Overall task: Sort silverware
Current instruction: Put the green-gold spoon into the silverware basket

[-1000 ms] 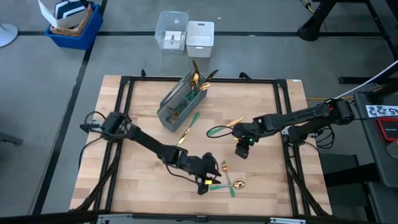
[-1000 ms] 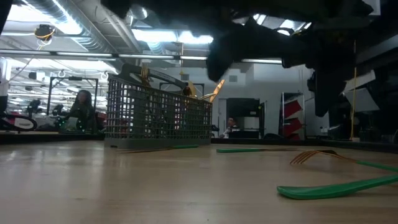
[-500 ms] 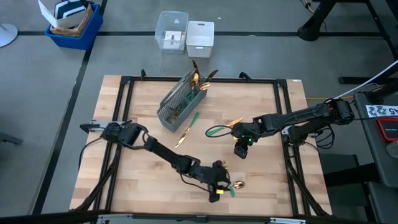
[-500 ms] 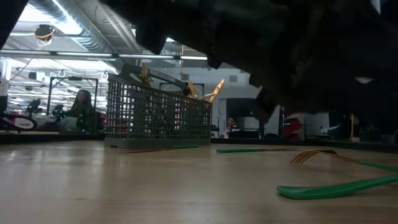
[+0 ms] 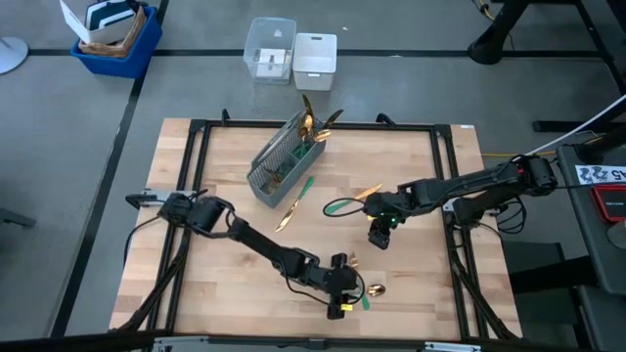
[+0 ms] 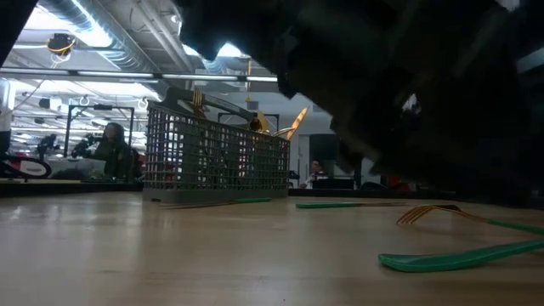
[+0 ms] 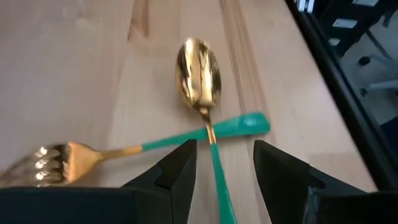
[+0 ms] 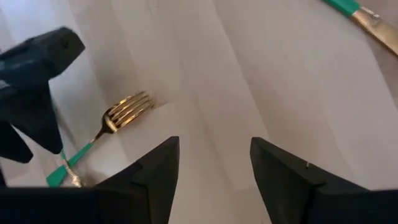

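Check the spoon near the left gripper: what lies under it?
The spoon lies across a fork's teal handle, which passes under its neck. The open left gripper straddles the spoon's handle, whose far end is out of view.

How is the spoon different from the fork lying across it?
The spoon has a smooth oval gold bowl, while the fork ends in gold prongs. The spoon's handle runs between the fingers of the open left gripper; the fork's handle lies crosswise, and its prongs point off to one side. Both lie flat on the wooden table, with gold heads and green handles that cross each other.
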